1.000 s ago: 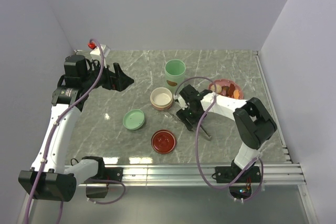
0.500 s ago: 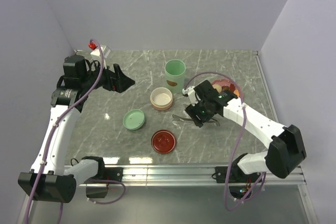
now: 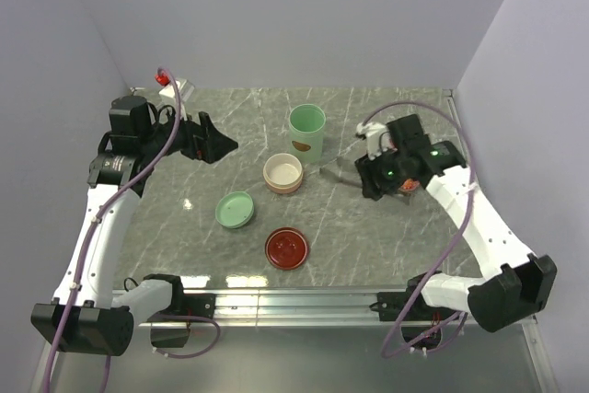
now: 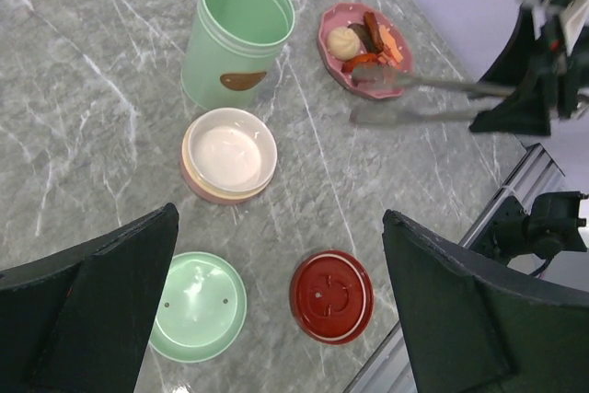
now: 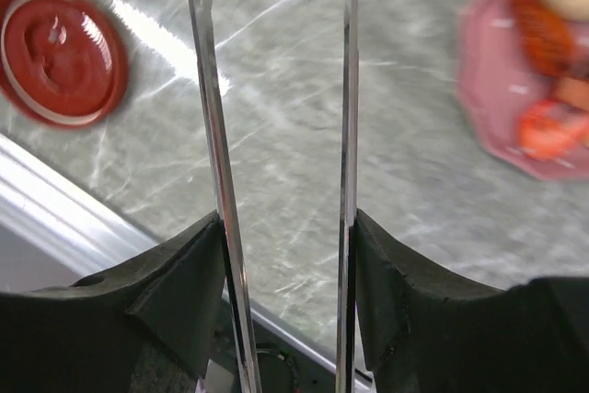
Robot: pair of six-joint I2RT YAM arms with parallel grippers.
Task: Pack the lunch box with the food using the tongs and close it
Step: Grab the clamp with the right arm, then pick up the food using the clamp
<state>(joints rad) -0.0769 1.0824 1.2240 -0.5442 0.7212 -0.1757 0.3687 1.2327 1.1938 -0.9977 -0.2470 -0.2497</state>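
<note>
My right gripper is partly closed on the silver tongs, one finger pressing each arm, and holds them off the table. In the left wrist view the tongs point left with their tips over the near edge of the pink plate, which carries the food. From above, the right gripper covers most of that plate. The lunch box's tall green container stands open left of it. My left gripper hangs open and empty at the far left.
A pink bowl with a white inside sits in front of the green container. A green lid and a red lid lie nearer me. The table's metal rail runs along the front edge.
The right arm has swung from the table's middle out to the right and back toward the plate, carrying the tongs up with it. The left arm has not moved.
</note>
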